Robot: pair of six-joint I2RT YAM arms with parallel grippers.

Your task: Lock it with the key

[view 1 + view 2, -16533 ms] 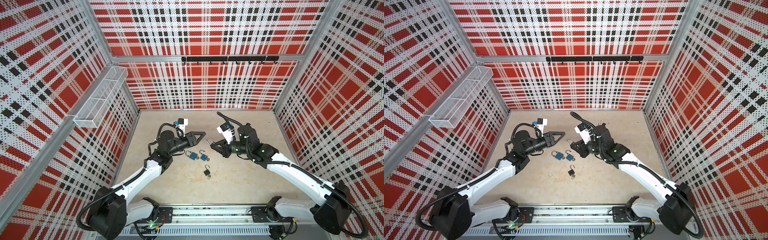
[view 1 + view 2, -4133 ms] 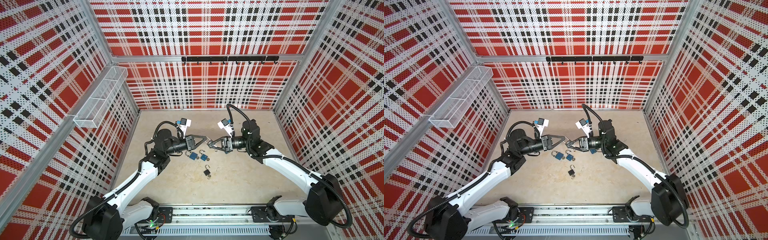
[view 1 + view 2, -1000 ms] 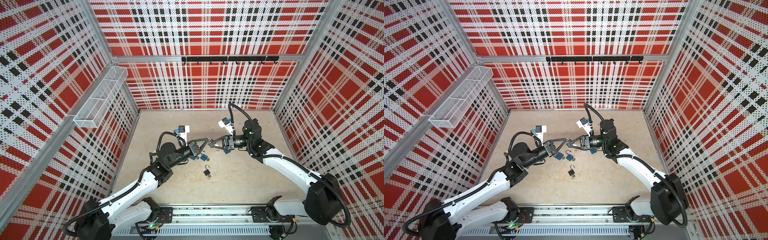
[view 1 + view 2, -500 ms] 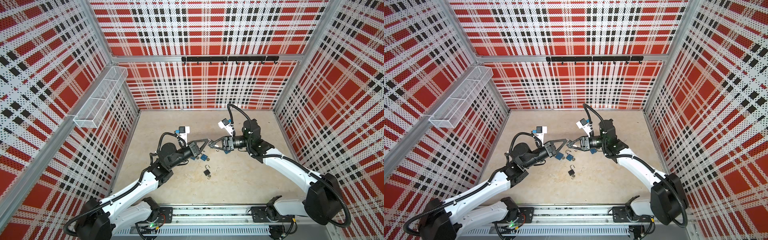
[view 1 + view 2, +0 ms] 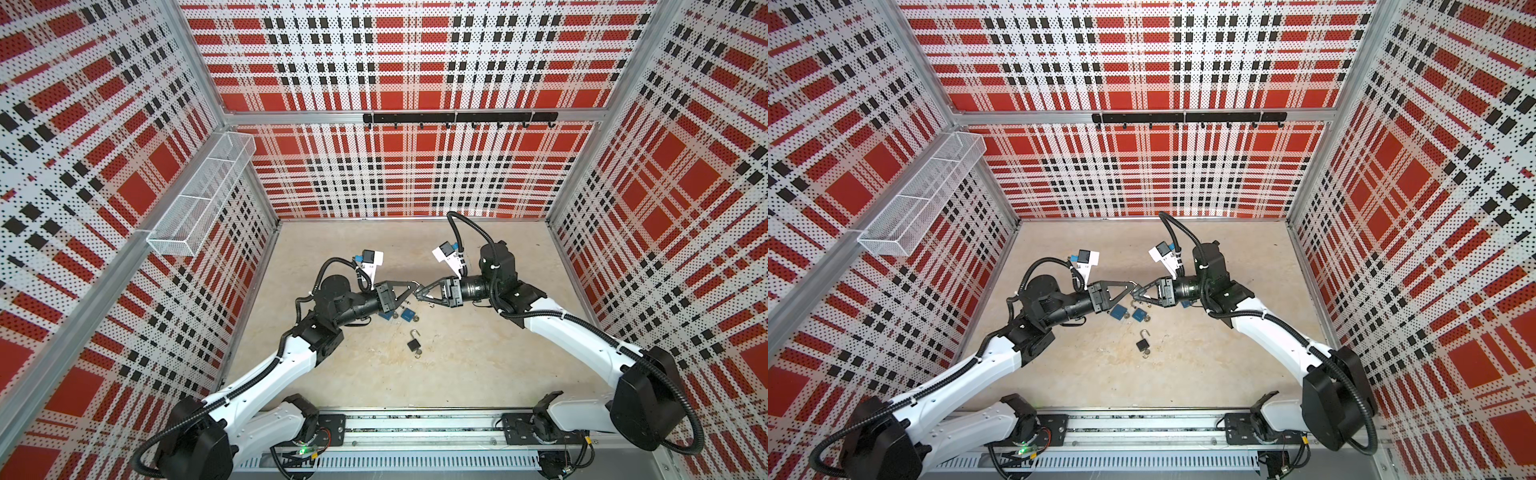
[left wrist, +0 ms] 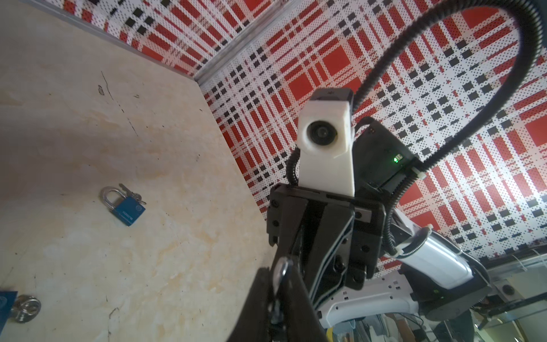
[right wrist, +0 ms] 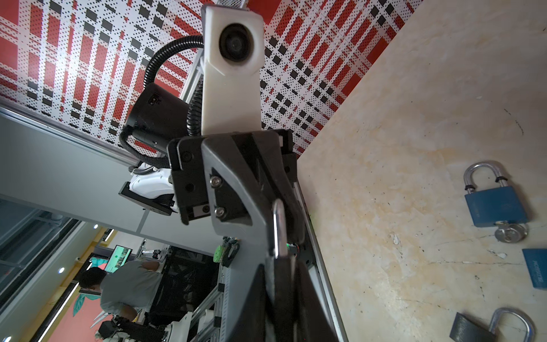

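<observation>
Showing padlock (image 7: pixel 279 251), silver shackle (image 7: pixel 277 225), body hidden

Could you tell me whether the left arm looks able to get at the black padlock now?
Probably yes: the black padlock lies uncovered on the table, apart from the blue padlocks, near the left gripper, though those fingers are occupied at the right gripper.

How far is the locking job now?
Seemingly done: a blue padlock lies with shackle seated, key inserted. In hand: the right end effector grips a raised padlock, shackle toward the left end effector. Remaining: the black padlock lies with its shackle open.
</observation>
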